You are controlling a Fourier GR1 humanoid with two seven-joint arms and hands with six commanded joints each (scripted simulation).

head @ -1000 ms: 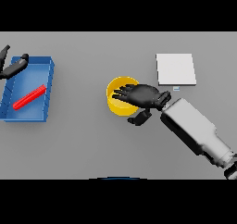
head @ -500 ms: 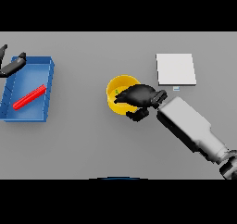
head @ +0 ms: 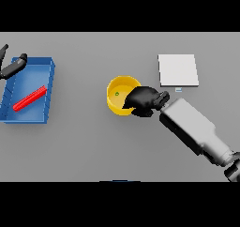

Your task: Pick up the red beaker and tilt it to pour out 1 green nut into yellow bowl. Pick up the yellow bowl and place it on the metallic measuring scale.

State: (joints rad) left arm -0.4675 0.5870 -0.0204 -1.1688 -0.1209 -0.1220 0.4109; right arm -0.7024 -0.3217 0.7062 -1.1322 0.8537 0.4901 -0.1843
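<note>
One green nut [head: 116, 94] is already lying inside the yellow bowl [head: 119, 93], near its left inner side, so the pouring step looks done and the work in hand is judged to be lifting the bowl. The right robot hand [head: 142, 101] is closing over the bowl's right rim, its dark fingers curling around the wall there, which seems a sensible grip since it is leaving the nut undisturbed and keeping the bowl level. The bowl is sitting on the grey table [head: 93, 146], roughly at the middle, and the metallic measuring scale [head: 177, 70] is waiting up and to the right, near but clearly apart from the bowl, with a small tab at its lower edge. The carry should therefore be short, though the bowl would need to stay upright so the nut is not rolling out. The red beaker [head: 30, 98] is lying on its side, slanted, inside the blue tray [head: 48, 88] at the far left. The left robot hand [head: 13, 67] is hovering at the tray's upper left corner, holding nothing, with its fingers looking relaxed.
</note>
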